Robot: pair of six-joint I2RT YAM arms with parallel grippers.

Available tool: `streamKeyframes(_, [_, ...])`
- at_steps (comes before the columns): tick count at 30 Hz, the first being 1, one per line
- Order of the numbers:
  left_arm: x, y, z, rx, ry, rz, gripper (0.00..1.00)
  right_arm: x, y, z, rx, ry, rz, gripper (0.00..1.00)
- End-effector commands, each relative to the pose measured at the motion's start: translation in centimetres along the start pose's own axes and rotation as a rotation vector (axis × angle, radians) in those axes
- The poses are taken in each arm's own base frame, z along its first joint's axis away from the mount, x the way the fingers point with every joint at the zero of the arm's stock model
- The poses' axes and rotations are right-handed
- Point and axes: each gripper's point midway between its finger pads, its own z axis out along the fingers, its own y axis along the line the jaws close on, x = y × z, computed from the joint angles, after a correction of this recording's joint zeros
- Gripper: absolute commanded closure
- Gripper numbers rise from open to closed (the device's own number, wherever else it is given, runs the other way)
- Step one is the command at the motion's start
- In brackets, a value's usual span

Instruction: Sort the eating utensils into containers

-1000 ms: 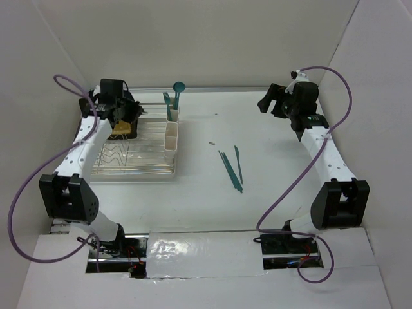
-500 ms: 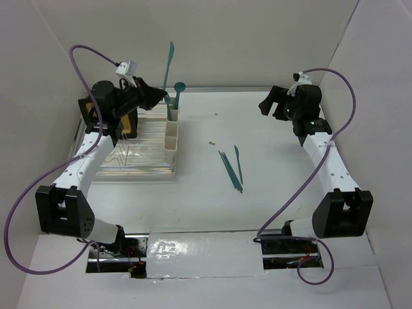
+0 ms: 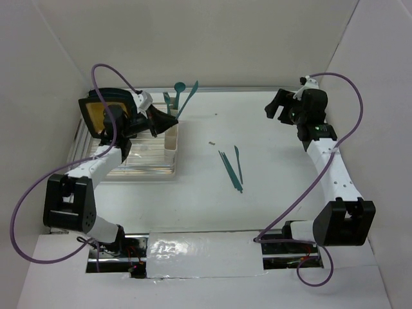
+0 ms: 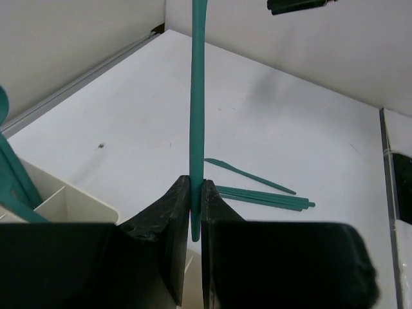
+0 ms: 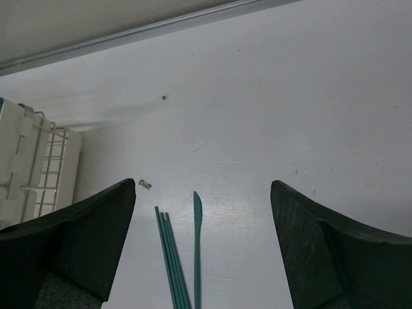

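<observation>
Left gripper (image 3: 168, 121) came up beside cream-white rectangular plastic cups (image 3: 171, 138), clamped on slim teal-green plastic utensil (image 4: 197, 96); right gripper (image 3: 275, 105) far right, wide apart, empty.

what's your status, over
Left gripper shut on utensil, at the cups. Right gripper open, empty. Loose utensils on table. Nothing in the way.

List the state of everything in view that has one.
Left hand: shut on a utensil, at the cups.
That utensil: gripped near one end.
Right hand: open, empty, off the table.
Spoon: standing in the far cup.
Loose utensils: flat on the table.
Plate: on edge in the rack.
</observation>
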Motion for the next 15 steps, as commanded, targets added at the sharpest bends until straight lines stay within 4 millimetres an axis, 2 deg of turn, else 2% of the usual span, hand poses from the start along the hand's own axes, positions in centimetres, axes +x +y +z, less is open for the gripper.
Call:
streamKeyframes(1, [-1.5, -1.2, 0.6, 0.127, -0.067, 0.206, 1.00, -1.1, 0.1, -2.0, 0.011, -0.048, -0.014, 0.08])
streamKeyframes(6, [0.0, -0.6, 0.7, 0.133, -0.079, 0.223, 1.00, -1.0, -0.3, -2.6, 0.037, -0.062, -0.006, 0.08])
streamKeyframes(9, [1.1, -0.2, 0.6, 0.111, -0.065, 0.210, 1.00, -1.2, 0.3, -2.9, 0.011, -0.067, -0.001, 0.08])
streamKeyframes(14, [2.1, 0.5, 0.7, 0.078, -0.049, 0.226, 1.00, -2.0, 3.5, -2.6, -0.164, -0.065, -0.004, 0.08])
streamKeyframes(15, [2.4, 0.7, 0.5, 0.074, -0.044, 0.227, 1.00, -2.5, 4.8, -2.6, -0.231, -0.063, -0.007, 0.08])
